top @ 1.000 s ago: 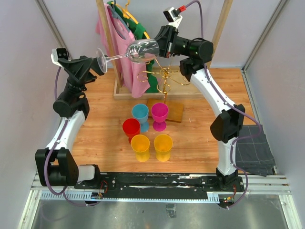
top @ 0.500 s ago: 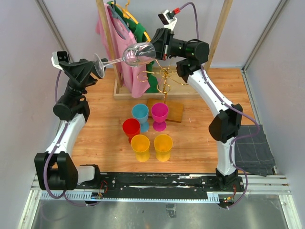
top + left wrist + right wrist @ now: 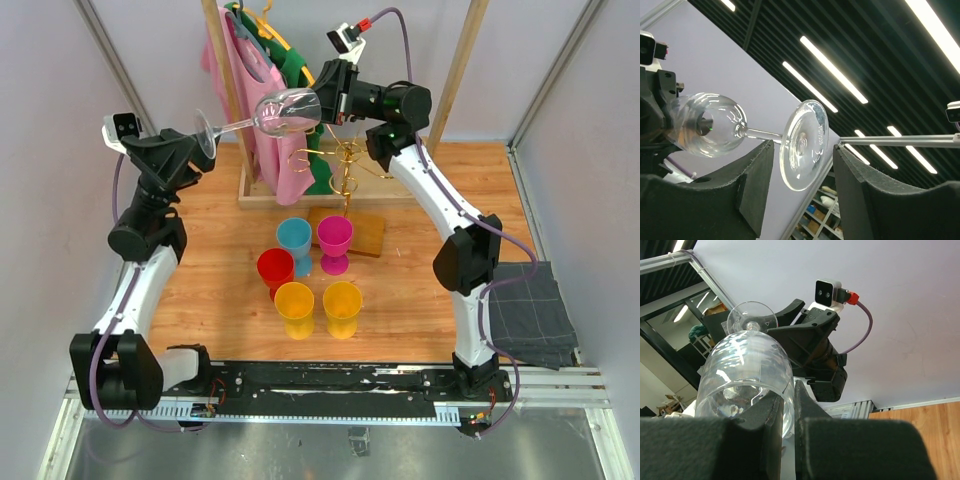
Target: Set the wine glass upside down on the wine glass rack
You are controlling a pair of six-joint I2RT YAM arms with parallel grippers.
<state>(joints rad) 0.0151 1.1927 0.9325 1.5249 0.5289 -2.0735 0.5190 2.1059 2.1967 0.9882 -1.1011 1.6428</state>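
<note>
The clear wine glass hangs horizontally high over the back of the table, bowl to the right, foot to the left. My right gripper is shut on the bowl's rim; the right wrist view shows one finger inside the bowl and one outside, at the gripper. My left gripper is open, its jaws on either side of the foot without touching it; its own view shows the gripper. The gold wine glass rack stands below on its wooden base.
Several coloured plastic goblets stand in front of the rack. A wooden-post clothes rail with pink and green garments is right behind the glass. A dark cloth lies at the right edge.
The glass and both grippers have shifted a little left and toward the front. The right gripper's hold on the bowl is unchanged and the left jaws stay open around the foot.
</note>
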